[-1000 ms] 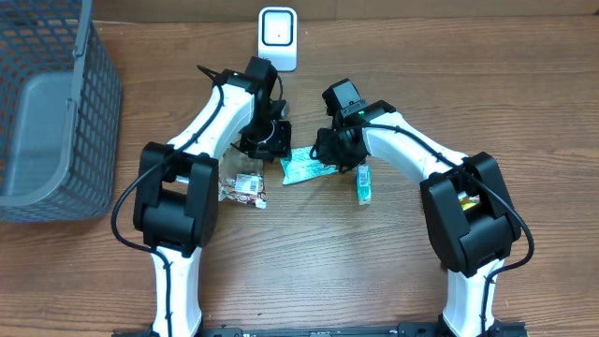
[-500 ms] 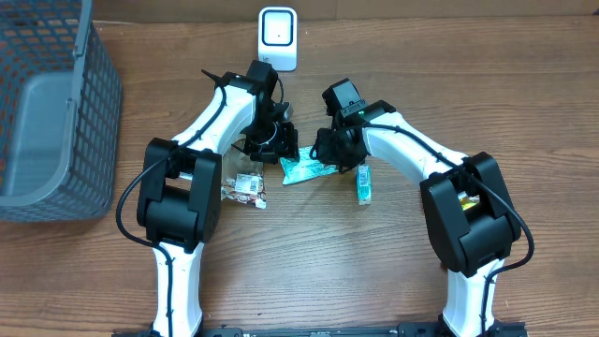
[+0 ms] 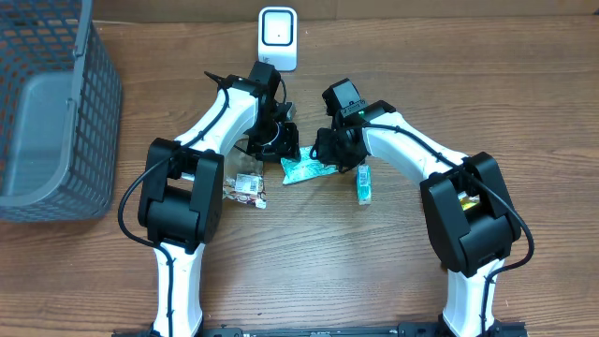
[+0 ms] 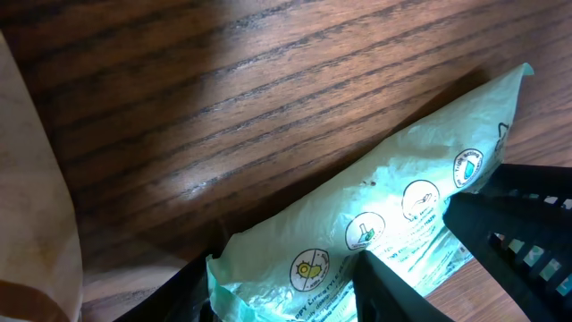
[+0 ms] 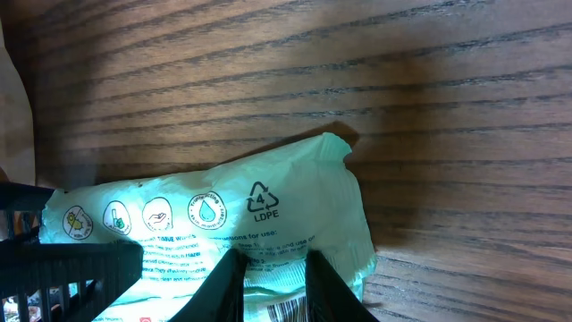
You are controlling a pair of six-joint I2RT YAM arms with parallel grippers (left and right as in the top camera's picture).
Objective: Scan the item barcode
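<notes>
Finds the green packet (image 3: 304, 169) at mid-counter, below the white scanner (image 3: 277, 37) and between the two grippers. Cannot tell from overhead whether it lies flat on the wooden counter (image 3: 374, 271) or is raised a little.

Notes the right gripper (image 3: 332, 154) at the packet's right end. In its wrist view, shows the fingers (image 5: 231, 279) close together and pinching the packet's lower edge near the printed text and recycling mark.

Notes the left gripper (image 3: 279, 145) at the packet's left end. In its wrist view, shows the fingers (image 4: 384, 286) standing apart, one each side of the packet's corner. Cannot tell whether they press on it.

Records a grey mesh basket (image 3: 94, 103) at far left, a small brown bag (image 3: 246, 188) beside the left arm, and a small green tube (image 3: 362, 184) beside the right arm, both apart from the packet.
</notes>
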